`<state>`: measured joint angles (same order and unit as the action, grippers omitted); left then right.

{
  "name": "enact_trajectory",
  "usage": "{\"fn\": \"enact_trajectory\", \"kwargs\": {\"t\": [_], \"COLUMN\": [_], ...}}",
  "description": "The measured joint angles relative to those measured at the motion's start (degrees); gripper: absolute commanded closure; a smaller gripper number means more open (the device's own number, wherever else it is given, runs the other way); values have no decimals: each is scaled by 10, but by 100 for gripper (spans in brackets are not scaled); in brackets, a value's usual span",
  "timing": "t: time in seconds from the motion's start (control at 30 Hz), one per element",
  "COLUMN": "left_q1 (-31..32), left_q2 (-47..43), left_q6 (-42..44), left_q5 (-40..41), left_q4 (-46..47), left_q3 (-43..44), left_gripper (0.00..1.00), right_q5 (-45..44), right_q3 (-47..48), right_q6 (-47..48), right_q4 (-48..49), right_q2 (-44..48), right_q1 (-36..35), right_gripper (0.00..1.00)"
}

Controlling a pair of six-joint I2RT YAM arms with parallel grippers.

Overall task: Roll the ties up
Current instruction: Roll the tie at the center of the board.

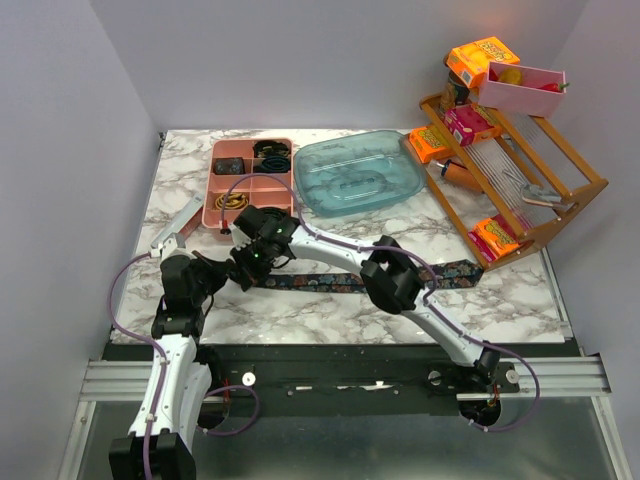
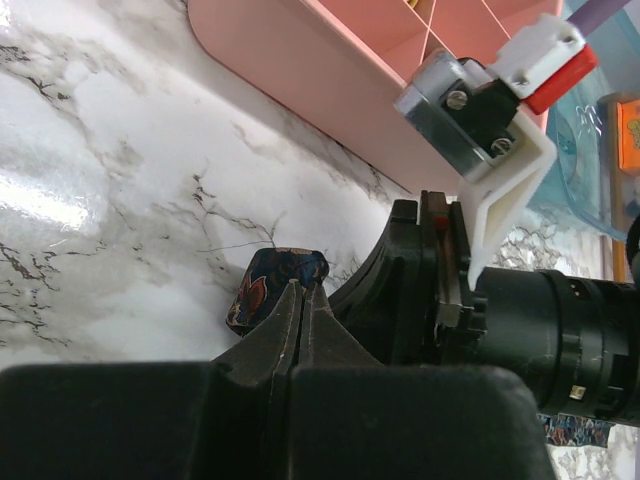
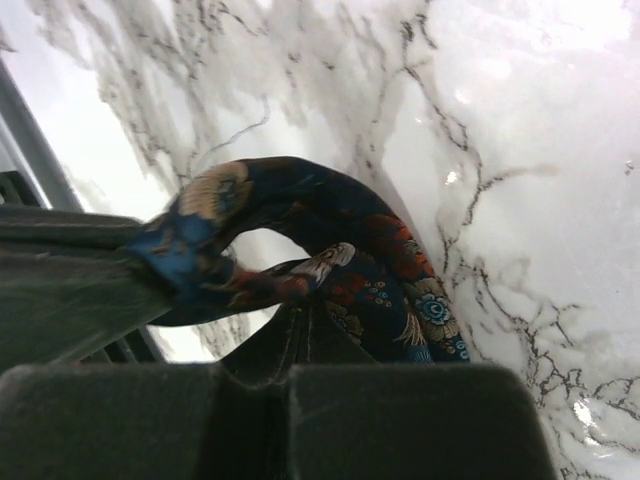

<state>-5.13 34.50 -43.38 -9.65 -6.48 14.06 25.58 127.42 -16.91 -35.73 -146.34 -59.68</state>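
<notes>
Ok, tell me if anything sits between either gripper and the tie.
Nothing visible does. The left gripper and the right gripper are both pinched shut on the tie itself, with bare marble table around it.

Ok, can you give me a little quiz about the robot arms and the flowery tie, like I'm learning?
1. What stands at the right edge of the table: A a wooden rack, B a bucket, C a lamp?
2. True or false: the tie hangs on the wooden rack.
3. Are both arms' jaws open or shut on the tie?

Key
1. A.
2. False, it lies on the table.
3. Shut, both pinching the tie near one end.
</notes>
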Motion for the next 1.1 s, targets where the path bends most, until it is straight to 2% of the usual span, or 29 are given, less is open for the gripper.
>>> {"fn": "enact_trajectory", "kwargs": {"t": [0.43, 0.73, 0.9, 1.1], "left_q1": [0, 0, 0, 0], "left_q2": [-12, -9, -2, -1], "left_q6": [0, 0, 0, -1], "left_q5": [0, 2, 2, 1], "left_q4": [0, 1, 9, 13], "left_q3": [-9, -15, -15, -15], "left_gripper": [100, 100, 100, 100], "right_q5": [-36, -22, -23, -26], "right_q3": [-15, -138, -134, -91], "right_q6": [-6, -14, -17, -17], "right_q4": [13, 59, 88, 92], "right_q2": [7, 102, 118, 88], "right_q1": [4, 5, 6, 9], "right_gripper": [100, 99, 99, 99]}}
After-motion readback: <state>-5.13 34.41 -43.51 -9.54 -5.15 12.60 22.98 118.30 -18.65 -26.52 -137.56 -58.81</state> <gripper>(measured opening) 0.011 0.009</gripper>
